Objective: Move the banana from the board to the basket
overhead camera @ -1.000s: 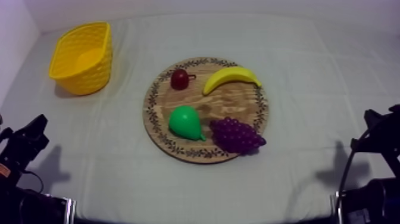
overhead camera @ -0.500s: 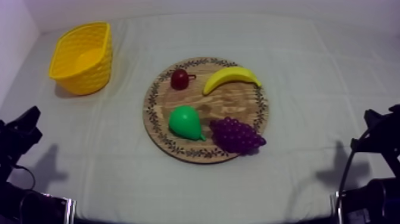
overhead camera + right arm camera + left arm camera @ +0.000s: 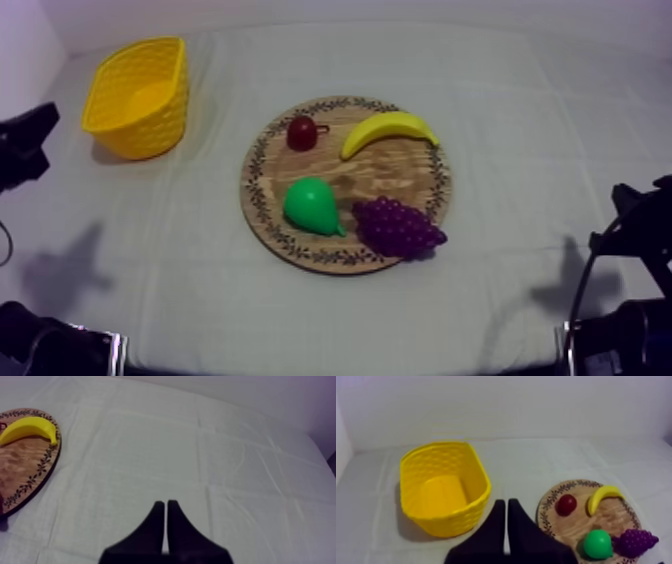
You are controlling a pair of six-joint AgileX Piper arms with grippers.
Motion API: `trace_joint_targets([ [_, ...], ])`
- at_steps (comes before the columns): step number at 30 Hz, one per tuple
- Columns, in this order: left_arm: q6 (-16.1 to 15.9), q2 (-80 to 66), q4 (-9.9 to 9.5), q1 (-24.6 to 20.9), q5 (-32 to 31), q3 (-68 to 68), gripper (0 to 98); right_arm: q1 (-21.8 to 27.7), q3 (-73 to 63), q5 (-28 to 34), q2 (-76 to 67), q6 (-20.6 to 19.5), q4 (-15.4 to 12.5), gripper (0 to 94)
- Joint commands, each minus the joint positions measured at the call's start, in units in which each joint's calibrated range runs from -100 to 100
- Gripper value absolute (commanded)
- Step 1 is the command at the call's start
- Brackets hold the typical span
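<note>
Our left tool (image 3: 505,503): black fingers pressed together in a narrow wedge, nothing held, over the table (image 3: 561,456) under its grey-white cloth. Our right tool (image 3: 165,503): likewise pressed together, empty. On the round wooden board (image 3: 395,180) with patterned rim we note a purple bunch of grapes (image 3: 397,227) and green pear (image 3: 312,206) on the near half. The small red fruit (image 3: 301,132) and curved yellow banana (image 3: 388,131) lie apart on the far half. The right wrist view cuts off most of the board. Far left: yellow woven basket (image 3: 150,135), well apart from the board.
</note>
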Motion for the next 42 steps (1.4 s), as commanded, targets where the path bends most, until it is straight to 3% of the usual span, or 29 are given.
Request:
trace_joint_targets([
  [1,-3.25,6.36,1.05,1.49,-0.08,-5.78,0.1,0.0,-0.03,0.0,-0.02,0.01,0.01,0.3],
  [8,-6.21,17.13,1.31,6.73,0.62,-16.85,0.1,0.0,-0.03,0.0,-0.02,0.01,0.01,0.3],
  [22,-11.19,41.28,0.5,12.55,14.35,-41.71,0.1,0.0,-0.03,0.0,-0.02,0.01,0.01,0.3],
  [31,-10.29,54.63,-2.56,16.62,22.16,-52.53,0.1,0.0,-0.03,0.0,-0.02,0.01,0.01,0.3],
  [42,-10.69,68.78,-3.15,19.5,25.34,-59.5,0.1,0.0,-0.03,0.0,-0.02,0.01,0.01,0.3],
])
